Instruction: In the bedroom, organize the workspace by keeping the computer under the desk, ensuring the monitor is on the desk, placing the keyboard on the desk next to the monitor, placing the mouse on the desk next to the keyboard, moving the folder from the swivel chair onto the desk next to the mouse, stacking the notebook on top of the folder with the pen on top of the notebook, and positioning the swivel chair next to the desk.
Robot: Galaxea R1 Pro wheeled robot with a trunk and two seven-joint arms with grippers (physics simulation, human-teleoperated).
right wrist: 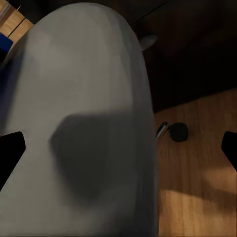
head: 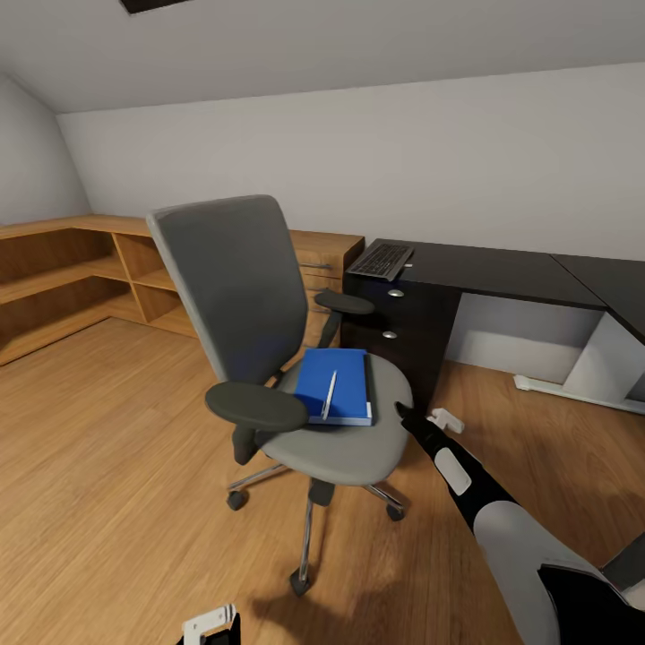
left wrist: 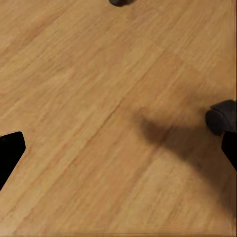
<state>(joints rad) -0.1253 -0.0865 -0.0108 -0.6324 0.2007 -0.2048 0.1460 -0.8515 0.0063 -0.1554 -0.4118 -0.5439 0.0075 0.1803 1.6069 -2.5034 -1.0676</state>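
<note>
My right gripper (head: 414, 419) sits at the edge of the swivel chair (head: 296, 358) seat, its fingers spread wide with nothing between them; through the right wrist camera the grey seat cushion (right wrist: 79, 128) looms close, with the dark fingertips (right wrist: 10, 153) far apart at either side. My left gripper (head: 210, 624) hangs low over the floor (left wrist: 98, 123), also spread wide and empty, with a chair caster (left wrist: 221, 117) just at the edge of its wrist camera.

On the seat I see the blue folder (head: 336, 385) lying flat, with the pen (head: 329, 395) resting on top of it. I can't make out the notebook.

Beyond the chair stands the desk (head: 502, 273), black-topped, with dark drawers and round silver knobs (head: 395, 293) facing the chair. The keyboard (head: 381, 261) lies at the desk's near corner, slightly overhanging the edge. A white leg (head: 582, 376) props the desk further along.

To the left, light wood shelving (head: 72, 269) runs along the wall. The floor is warm light wood planking, and the walls are pale grey, sloping inward overhead.
</note>
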